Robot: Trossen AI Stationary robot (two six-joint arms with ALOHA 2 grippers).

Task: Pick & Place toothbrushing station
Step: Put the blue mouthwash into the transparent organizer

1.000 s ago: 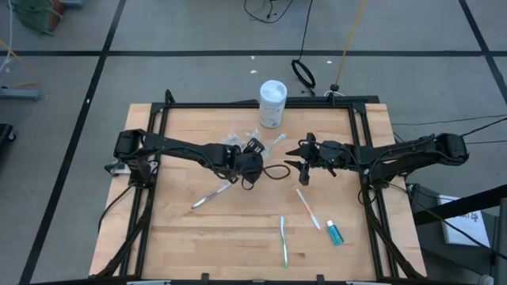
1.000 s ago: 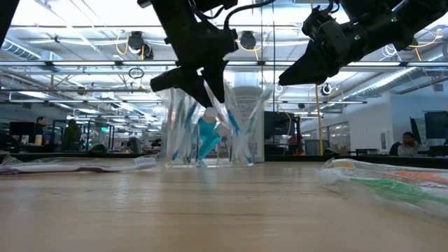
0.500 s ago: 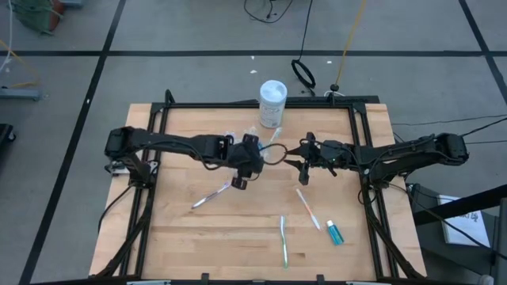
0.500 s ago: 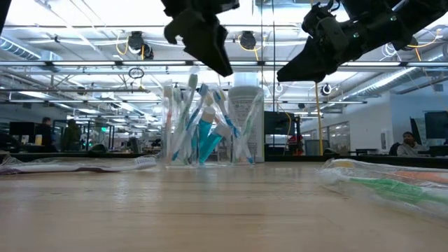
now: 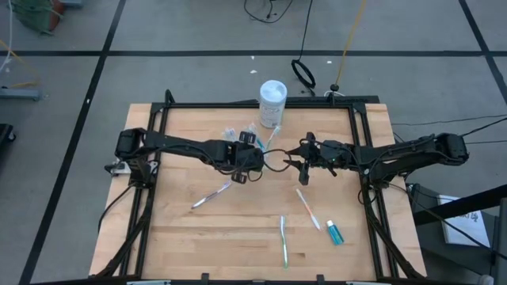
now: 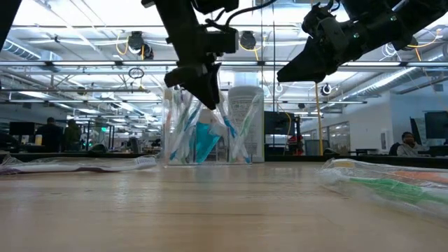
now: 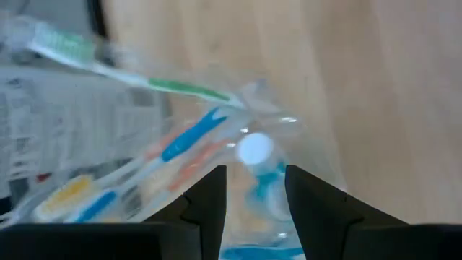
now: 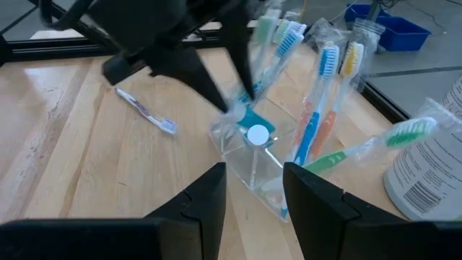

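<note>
A small clear cup stands at the table's far middle with several pastel toothbrushes upright in it. A blue toothpaste tube leans inside the cup, its white cap toward the right arm. My left gripper slants down at the cup's rim, open, with its fingertips right at the tube's upper end. My right gripper hangs open above the table to the cup's right, holding nothing. My left gripper's fingertips stand at the toothpaste tube's upper end, coming from above at a slant. Blur hides whether they touch it. The tube leans in the cup.
A tall white container stands just behind the cup. Three wrapped toothbrushes lie loose nearer the front: one at the left, one at the right, one near the front edge. A blue tube lies at front right.
My left gripper rose clear above the cup, rolled about its own pointing line, then sank back to the cup's rim. The toothpaste tube stayed in the cup while the gripper was up.
</note>
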